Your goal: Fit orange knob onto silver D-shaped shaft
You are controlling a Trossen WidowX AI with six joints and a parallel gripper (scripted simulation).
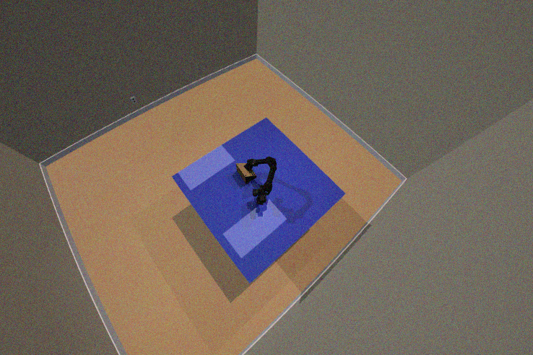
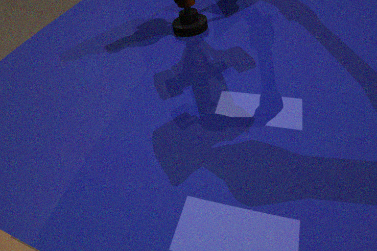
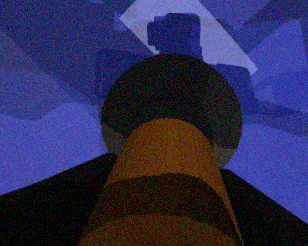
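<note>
The orange knob (image 2: 185, 2) (image 3: 165, 150) is held upright between the two dark fingers of my gripper (image 3: 166, 171), which is shut on it. The dark round pedestal (image 2: 190, 28) (image 3: 170, 85) has a wide base and a narrower step on top. The knob is directly above the pedestal. In the exterior view, a short dark piece shows between the knob and the step; whether the knob's hole is on the shaft I cannot tell. The shaft's flat side and the knob's hole are hidden. In the top view the gripper is small and dark, and its fingers cannot be made out.
The blue table top (image 1: 309, 180) (image 2: 76, 142) carries shadows of the arm and pale patches of light. A brown box-like block (image 1: 245, 172) is beside the arm's base in the top view. The black arm (image 1: 271, 169) curves over the table.
</note>
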